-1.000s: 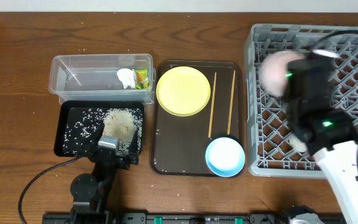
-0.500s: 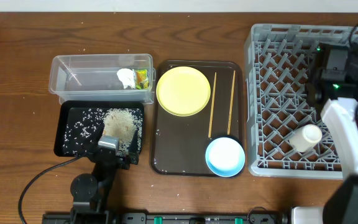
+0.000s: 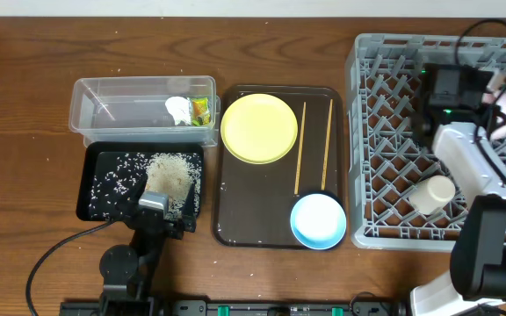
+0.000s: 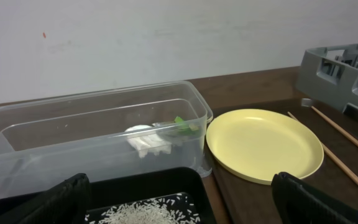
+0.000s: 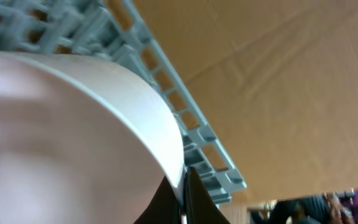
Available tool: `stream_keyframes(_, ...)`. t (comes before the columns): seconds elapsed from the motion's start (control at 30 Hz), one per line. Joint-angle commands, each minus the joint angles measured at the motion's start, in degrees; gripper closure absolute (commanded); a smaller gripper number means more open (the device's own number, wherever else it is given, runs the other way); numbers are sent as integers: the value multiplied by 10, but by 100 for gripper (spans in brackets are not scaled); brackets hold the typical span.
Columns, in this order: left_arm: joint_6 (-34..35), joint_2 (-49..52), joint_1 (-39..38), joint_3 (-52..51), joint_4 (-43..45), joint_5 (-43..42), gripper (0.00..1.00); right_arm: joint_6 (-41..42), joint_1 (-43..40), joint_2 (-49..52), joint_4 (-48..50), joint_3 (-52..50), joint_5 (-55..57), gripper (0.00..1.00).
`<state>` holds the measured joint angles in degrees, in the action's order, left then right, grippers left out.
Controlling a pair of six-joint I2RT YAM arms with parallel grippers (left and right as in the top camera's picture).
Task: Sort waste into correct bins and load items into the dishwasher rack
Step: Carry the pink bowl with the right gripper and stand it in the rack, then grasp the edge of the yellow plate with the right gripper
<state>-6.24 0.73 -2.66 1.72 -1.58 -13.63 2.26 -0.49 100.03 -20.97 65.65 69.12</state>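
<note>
Right gripper (image 5: 182, 196) pinching the pink bowl (image 5: 73, 143) by its rim; I'd stand it between rack (image 3: 385, 114) pegs, then release gently.

Pegs (image 3: 385, 72) (plus cup (image 3: 435, 193)) across rack (image 3: 351, 132) floor

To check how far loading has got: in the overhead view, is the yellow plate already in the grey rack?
No, the yellow plate lies on the brown tray, left of the grey rack.

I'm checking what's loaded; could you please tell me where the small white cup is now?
In the overhead view, the small white cup lies inside the grey rack at right, near its front edge, right of the light blue bowl.
</note>
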Motion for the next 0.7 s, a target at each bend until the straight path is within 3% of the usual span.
stream_keyframes(0.0,-6,-4,3,-15,-10,-12,5,-12,48,16,-17,2,-17,80)
stream_keyframes(0.03,-6,-4,3,-15,-10,-12,5,-12,60,16,-20,2,-16,52)
stream_keyframes(0.07,-5,-4,3,-15,-10,-12,5,-12,73,16,-20,2,-16,36)
stream_keyframes(0.1,-5,-4,3,-15,-10,-12,5,-13,84,14,-20,3,-16,27)
stream_keyframes(0.17,-6,-4,3,-15,-10,-12,5,-12,110,12,-20,10,-17,20)
stream_keyframes(0.3,-6,-4,3,-15,-10,-12,5,-13,177,-5,-56,39,-109,17)
stream_keyframes(0.5,-5,-4,3,-15,-10,-12,5,9,278,-19,-137,95,-501,28)
stream_keyframes(0.6,-5,-4,3,-15,-10,-12,5,65,303,-16,-139,95,-665,32)
stream_keyframes(0.67,-5,-4,3,-15,-10,-12,5,101,313,-8,-137,95,-718,33)
